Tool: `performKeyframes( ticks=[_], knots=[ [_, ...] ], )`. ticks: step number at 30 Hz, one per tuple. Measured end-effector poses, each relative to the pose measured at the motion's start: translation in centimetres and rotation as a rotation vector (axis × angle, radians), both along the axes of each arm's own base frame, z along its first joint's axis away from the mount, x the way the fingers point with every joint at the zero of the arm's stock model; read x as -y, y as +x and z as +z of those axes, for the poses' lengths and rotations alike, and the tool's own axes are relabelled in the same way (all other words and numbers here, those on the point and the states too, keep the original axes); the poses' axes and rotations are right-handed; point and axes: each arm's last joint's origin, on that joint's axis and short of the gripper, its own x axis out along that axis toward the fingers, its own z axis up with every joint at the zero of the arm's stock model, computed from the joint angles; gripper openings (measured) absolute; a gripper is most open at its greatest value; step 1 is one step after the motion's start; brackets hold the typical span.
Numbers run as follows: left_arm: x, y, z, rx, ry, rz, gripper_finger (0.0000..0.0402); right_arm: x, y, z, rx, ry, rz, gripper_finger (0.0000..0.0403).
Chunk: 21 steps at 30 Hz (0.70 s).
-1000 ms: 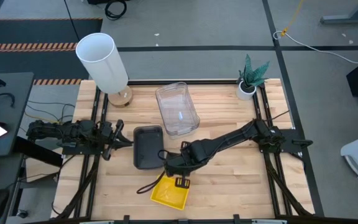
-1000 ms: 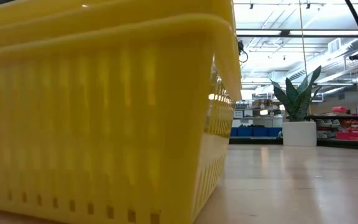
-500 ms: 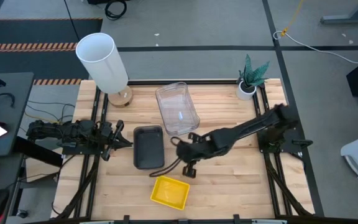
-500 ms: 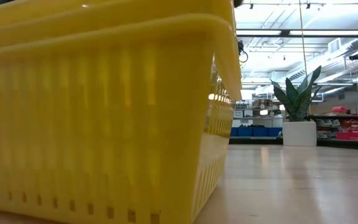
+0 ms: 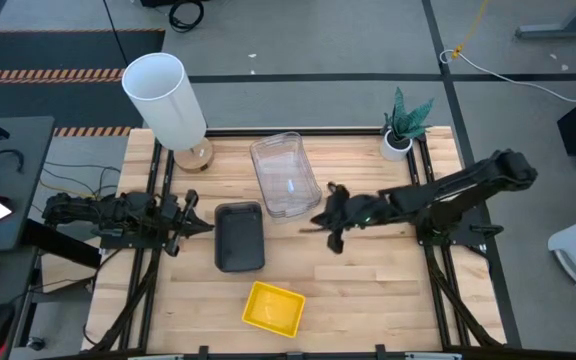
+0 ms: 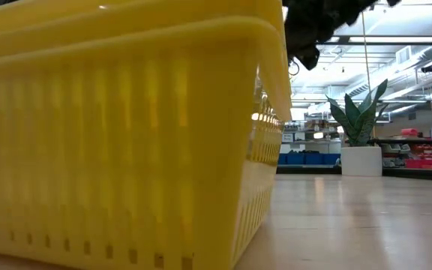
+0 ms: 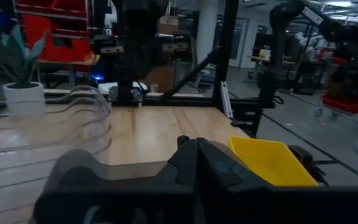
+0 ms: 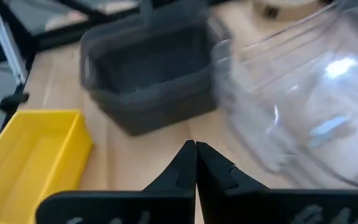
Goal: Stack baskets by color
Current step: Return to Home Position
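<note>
Right end effector (image 5: 322,221), fingers pressed together on nothing, hangs over bare wood at the centre of the high view, just right of the lower end of the clear baskets (image 5: 285,175). Its arm reaches leftward from the right edge, elbow raised. These clear baskets sit nested at upper centre, long axis running top to bottom, leaning slightly. Grey baskets (image 5: 239,236) lie nested at their lower left, long axis likewise top to bottom. Yellow baskets (image 5: 274,308) sit at lower centre, turned askew. Left end effector (image 5: 192,214), clenched and empty, waits at the left edge of the surface (image 5: 388,290).
</note>
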Motion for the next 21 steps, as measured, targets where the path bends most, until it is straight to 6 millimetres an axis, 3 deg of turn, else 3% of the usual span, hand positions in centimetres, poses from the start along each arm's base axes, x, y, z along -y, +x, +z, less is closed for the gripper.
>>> performKeyframes(
  ticks=[10, 21],
  knots=[
    [-0.2, 0.0, 0.1, 0.012, 0.002, 0.054, 0.0008, 3.7, -4.9, -1.6, 0.269, 0.021, -0.018, 0.0007],
    [-0.2, 0.0, 0.1, 0.011, 0.003, 0.058, 0.0007, 5.4, -9.0, -1.7, 0.372, -0.004, -0.074, 0.0005]
  ],
)
